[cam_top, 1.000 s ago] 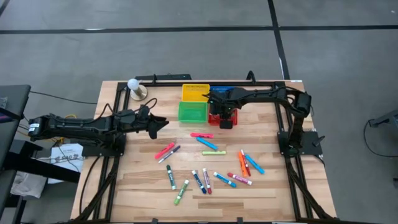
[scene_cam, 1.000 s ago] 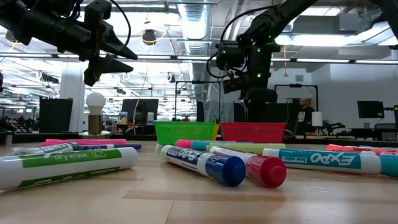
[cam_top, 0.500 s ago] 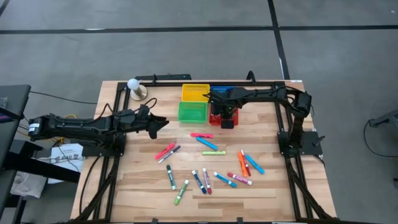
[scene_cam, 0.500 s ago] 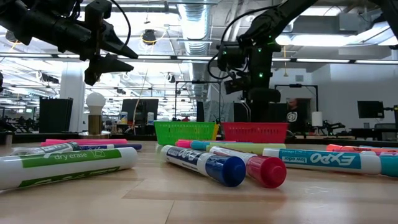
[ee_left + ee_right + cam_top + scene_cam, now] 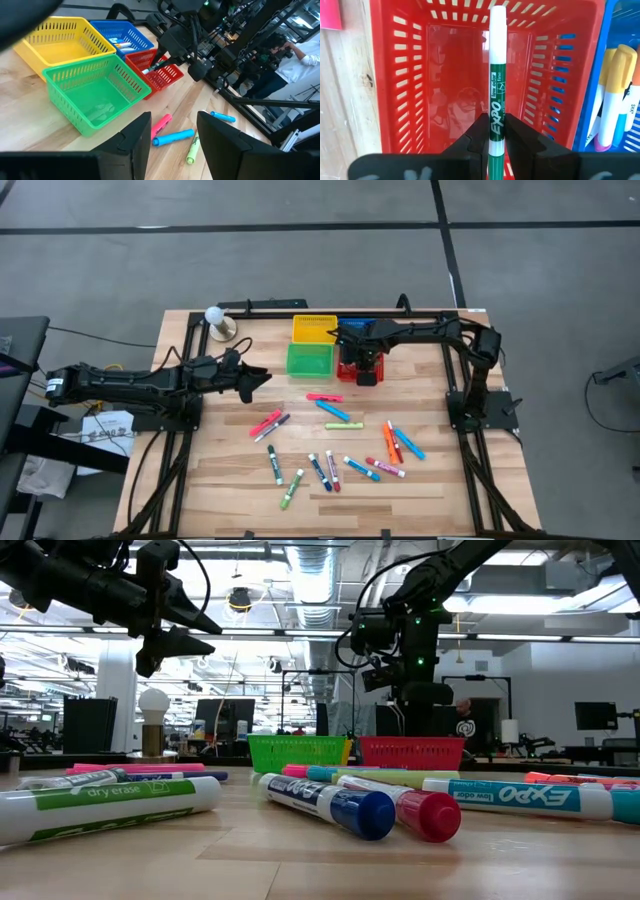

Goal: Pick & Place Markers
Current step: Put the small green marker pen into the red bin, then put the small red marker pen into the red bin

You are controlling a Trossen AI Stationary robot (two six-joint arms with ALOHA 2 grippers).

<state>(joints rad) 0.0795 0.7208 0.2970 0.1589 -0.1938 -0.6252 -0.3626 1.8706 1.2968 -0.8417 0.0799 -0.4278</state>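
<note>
The right gripper (image 5: 495, 137) is pinching a green marker (image 5: 496, 90) over the red basket (image 5: 410, 75), with its long axis sticking straight out past the fingers, white end leading. The left gripper (image 5: 172, 135) is hanging spread apart beside the green basket (image 5: 95, 95), and loose markers (image 5: 330, 450) are lying scattered on the table (image 5: 220, 480).

Four baskets (image 5: 311, 359) cluster at the table's (image 5: 220, 470) rear centre, the right hand (image 5: 364, 373) above the right front basket (image 5: 410, 80) gripping a marker (image 5: 495, 100), the left hand (image 5: 255, 380) left of them, loose markers (image 5: 330, 445) scattered in front.
</note>
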